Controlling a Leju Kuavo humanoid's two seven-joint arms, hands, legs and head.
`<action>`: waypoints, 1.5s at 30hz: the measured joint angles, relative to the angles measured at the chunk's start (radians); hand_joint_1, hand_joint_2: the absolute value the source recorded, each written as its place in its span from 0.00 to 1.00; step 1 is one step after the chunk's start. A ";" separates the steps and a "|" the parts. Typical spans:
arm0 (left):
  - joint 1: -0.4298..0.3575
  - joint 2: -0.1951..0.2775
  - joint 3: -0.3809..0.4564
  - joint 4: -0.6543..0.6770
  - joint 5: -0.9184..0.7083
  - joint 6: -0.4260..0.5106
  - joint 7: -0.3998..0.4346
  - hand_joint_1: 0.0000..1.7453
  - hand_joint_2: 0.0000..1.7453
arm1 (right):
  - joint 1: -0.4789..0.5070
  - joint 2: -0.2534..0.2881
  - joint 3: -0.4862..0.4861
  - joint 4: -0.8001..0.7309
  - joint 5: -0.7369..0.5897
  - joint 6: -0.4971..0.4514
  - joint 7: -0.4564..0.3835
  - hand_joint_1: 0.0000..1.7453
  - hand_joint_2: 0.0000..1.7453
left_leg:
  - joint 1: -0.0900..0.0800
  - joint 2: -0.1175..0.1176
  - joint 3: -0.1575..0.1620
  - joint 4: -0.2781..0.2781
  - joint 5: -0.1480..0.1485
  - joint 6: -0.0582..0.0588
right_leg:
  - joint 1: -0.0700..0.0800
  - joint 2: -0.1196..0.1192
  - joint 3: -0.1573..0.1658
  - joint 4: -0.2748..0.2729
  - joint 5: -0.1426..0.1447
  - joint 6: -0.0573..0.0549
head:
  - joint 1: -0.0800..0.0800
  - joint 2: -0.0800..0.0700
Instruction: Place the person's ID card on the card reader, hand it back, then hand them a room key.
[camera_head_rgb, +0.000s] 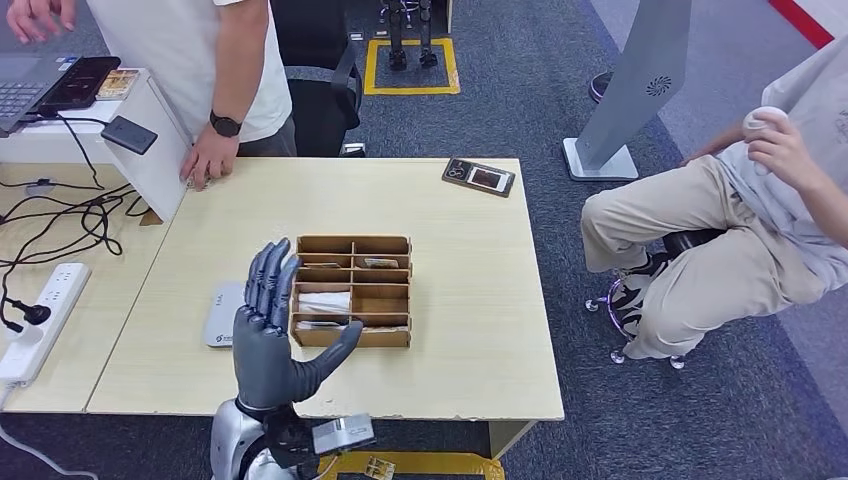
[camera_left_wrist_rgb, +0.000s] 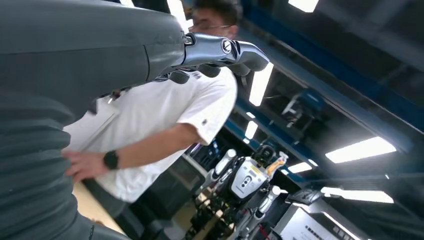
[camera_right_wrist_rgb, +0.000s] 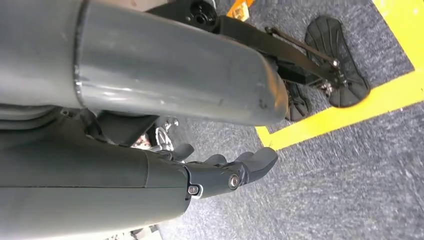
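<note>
**Left hand raised flat and empty above the near table edge**

Closest to you in the head view, the left hand (camera_head_rgb: 268, 330) stands upright over the near side of the wooden table (camera_head_rgb: 470, 300), palm turned toward the divided box (camera_head_rgb: 353, 291), fingers straight and pressed side by side, thumb stuck out toward the box's near corner. You can see it holds nothing. Its silver forearm rises from below the table edge.

Just beyond the hand on its far-left side lies the white card reader (camera_head_rgb: 224, 315), flat on the table and partly hidden by the fingers. The box sits beside it, with pale cards lying in several compartments; you cannot tell which, if any, is a room key.

Your right hand (camera_right_wrist_rgb: 220, 172) hangs over grey carpet beside a yellow floor line (camera_right_wrist_rgb: 345, 112), fingers loosely bent and apart, nothing in them.

A standing person (camera_head_rgb: 195, 60) in a white shirt rests one hand (camera_head_rgb: 208, 157) on the far left corner of the table. A phone (camera_head_rgb: 479, 177) lies near the far right edge
</note>
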 joint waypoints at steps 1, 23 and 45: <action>0.002 -0.004 0.005 0.005 -0.043 0.000 0.000 0.00 1.00 | -0.001 0.000 -0.001 0.000 0.000 0.002 0.000 0.00 0.00 | 0.000 0.000 0.000 0.000 0.000 0.000 | 0.000 0.000 0.000 0.000 0.000 0.000 | 0.000 0.000; -0.099 0.163 -0.117 0.145 -0.493 0.003 0.595 0.00 1.00 | -0.023 0.000 -0.007 -0.001 0.000 0.025 0.000 0.00 0.00 | 0.000 0.000 0.001 0.000 0.001 -0.001 | 0.000 0.000 0.000 0.001 0.000 0.000 | 0.000 0.000; -0.240 0.268 -0.418 0.453 -0.493 0.004 0.738 0.00 1.00 | -0.025 0.000 -0.007 -0.005 0.000 0.033 0.006 0.00 0.00 | 0.000 0.002 0.000 0.000 0.001 -0.001 | 0.000 0.001 -0.001 0.000 0.001 -0.001 | 0.000 0.000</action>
